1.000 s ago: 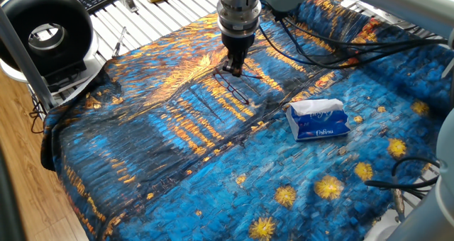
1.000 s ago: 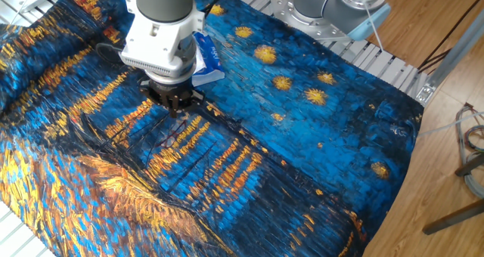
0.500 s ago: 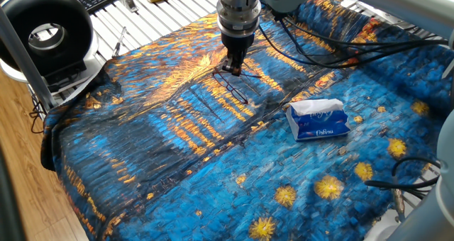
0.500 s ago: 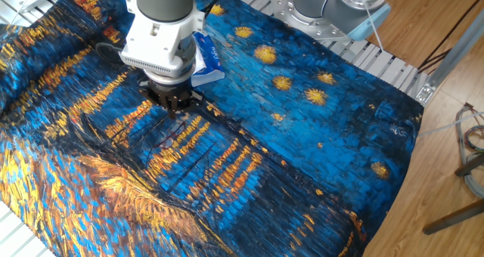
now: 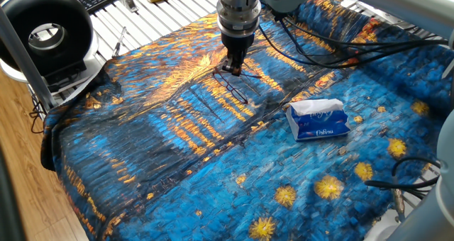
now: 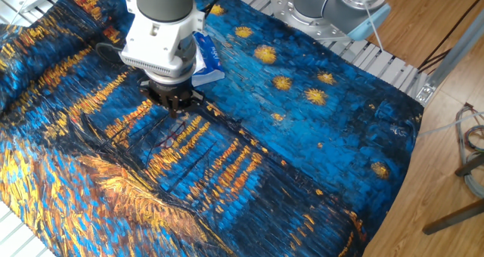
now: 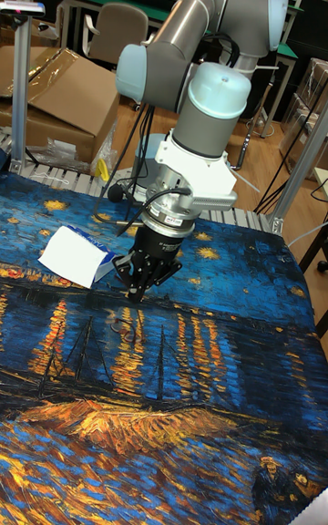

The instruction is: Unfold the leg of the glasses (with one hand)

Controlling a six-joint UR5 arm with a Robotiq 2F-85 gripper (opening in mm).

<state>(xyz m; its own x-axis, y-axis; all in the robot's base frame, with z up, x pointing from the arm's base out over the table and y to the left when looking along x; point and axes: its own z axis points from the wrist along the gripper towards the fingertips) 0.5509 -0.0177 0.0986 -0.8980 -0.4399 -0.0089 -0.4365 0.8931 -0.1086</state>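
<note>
Nothing has moved: claw [image 5: 233,69] stays low at the glasses [image 5: 234,83], grip unclear.

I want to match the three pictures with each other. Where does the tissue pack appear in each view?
One fixed view: the tissue pack lies right of centre, apart from the gripper.
The other fixed view: upper left, mostly hidden behind the arm's wrist.
Tall fixed view: left of centre, left of the gripper.
Shared landmark: the gripper, low over the painted cloth.
</note>
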